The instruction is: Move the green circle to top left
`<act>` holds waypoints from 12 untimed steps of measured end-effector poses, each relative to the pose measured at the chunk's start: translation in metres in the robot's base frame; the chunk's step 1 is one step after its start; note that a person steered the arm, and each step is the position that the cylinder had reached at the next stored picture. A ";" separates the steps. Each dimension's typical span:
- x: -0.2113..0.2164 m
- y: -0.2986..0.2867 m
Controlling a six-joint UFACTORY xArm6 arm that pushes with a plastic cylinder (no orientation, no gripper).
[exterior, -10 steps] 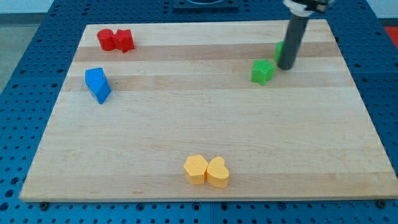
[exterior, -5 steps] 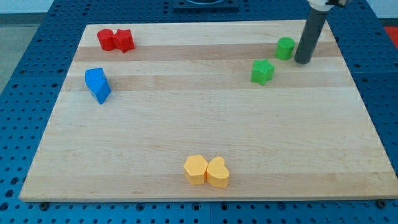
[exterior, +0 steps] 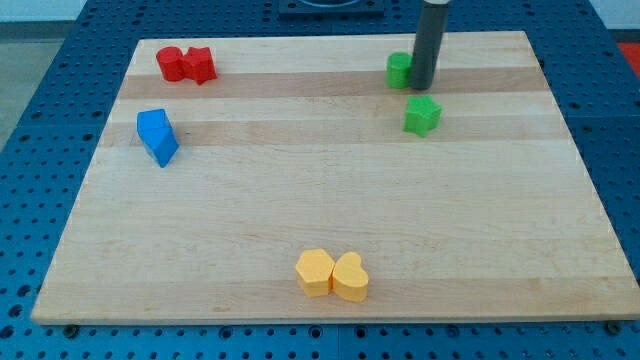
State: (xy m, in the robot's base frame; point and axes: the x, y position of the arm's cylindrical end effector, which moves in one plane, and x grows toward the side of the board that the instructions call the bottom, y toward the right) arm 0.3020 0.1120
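In the camera view, my tip (exterior: 421, 86) is pressing against the right side of the green circle (exterior: 399, 70), which is sitting near the view's top, right of the middle of the table (exterior: 320, 210). The circle is touching the rod and is partly hidden behind it, so only its left portion is showing. My end effector is a plain dark rod with no jaws, so there is nothing on it to stand apart or together; it is simply leaning on the circle from the view's right.

The rod is standing nearly upright, coming down from the view's top edge, where the rest of my arm is running out of sight.

Just below my tip, a green star (exterior: 422, 115) is lying near but apart from both the rod and the circle. At the view's top left, two red blocks (exterior: 186, 65) are sitting side by side, touching each other; their shapes are hard to make out. Below them, close to the table's left edge, two blue blocks (exterior: 157, 136) are huddling together. Near the view's bottom, around the middle, a yellow pair (exterior: 332, 274) is resting in contact, the right one heart-shaped.

The table is a pale wooden board lying on a blue perforated surface (exterior: 40, 120) that is showing on all sides.
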 end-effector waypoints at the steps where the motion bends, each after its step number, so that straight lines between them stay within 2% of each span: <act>1: 0.000 -0.022; 2: 0.000 -0.037; 3: -0.005 -0.007; 4: -0.027 -0.014; 8: -0.027 -0.111; 9: -0.027 -0.117; 10: -0.035 -0.081; 12: -0.045 -0.128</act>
State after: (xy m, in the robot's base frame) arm 0.2565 -0.0161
